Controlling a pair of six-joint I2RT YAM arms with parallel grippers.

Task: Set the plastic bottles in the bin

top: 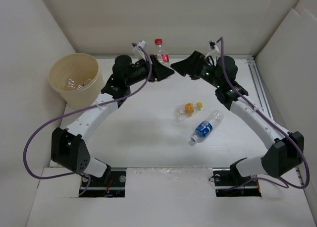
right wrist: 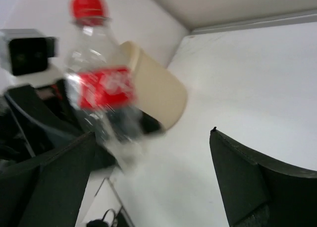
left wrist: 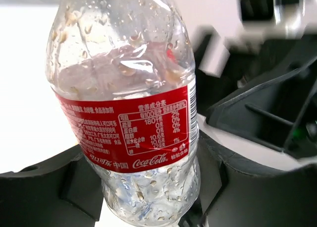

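Pinching red-capped bottle (left wrist: 126,113) low on its body with left gripper (top: 166,71), at 12 o'clock in the top view. Noting right gripper (right wrist: 151,152) just beside it toward 1 o'clock, jaws spread wide, gripping nothing. Heading, probably, for bin (top: 74,95) at 10 o'clock, with clear bottles (top: 75,82) already inside. Noting orange bottle (top: 188,109) and blue-labelled bottle (top: 204,127) lying near centre, toward 4 o'clock.

Risking a slip: thin, droplet-beaded plastic, low grip, tall body tilting. Risking a knock against the right gripper or the bin rim during the swing.

Reading red label (left wrist: 129,130): white "Coca-Cola" script, Chinese nutrition table, "180", "10.6".
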